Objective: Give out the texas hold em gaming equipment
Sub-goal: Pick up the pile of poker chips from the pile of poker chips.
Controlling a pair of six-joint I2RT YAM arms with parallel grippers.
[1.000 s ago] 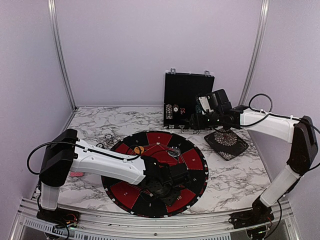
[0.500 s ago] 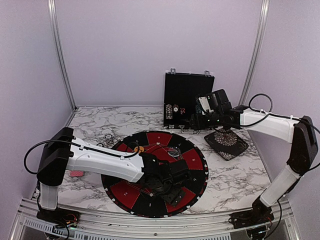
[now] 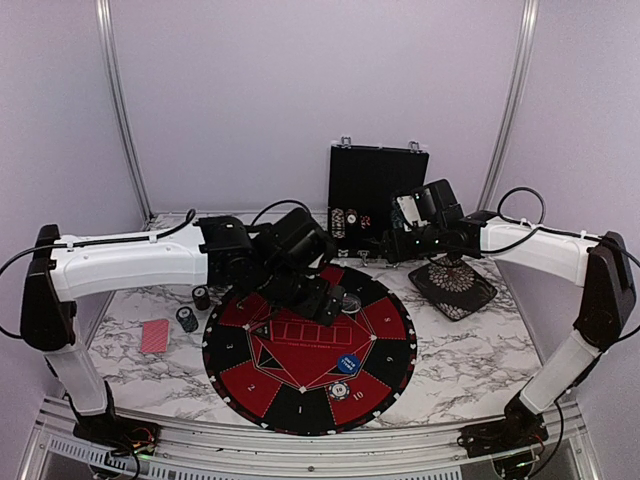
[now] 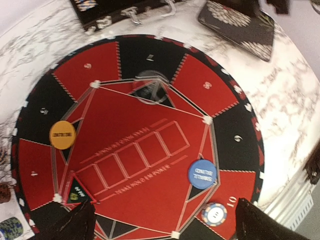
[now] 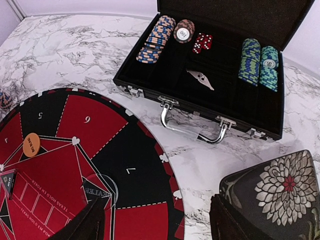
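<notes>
Only top view shows, perhaps, card (image 3: 155, 336).

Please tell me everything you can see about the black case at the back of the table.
The black case lies open on the marble table, just beyond the round mat, a gap between them. Its lid stands upright at the back; the lining looks dark and felt-like. The front carries a silver handle and latches. Inside lie a row of striped chips, two teal chip stacks and red dice.
</notes>
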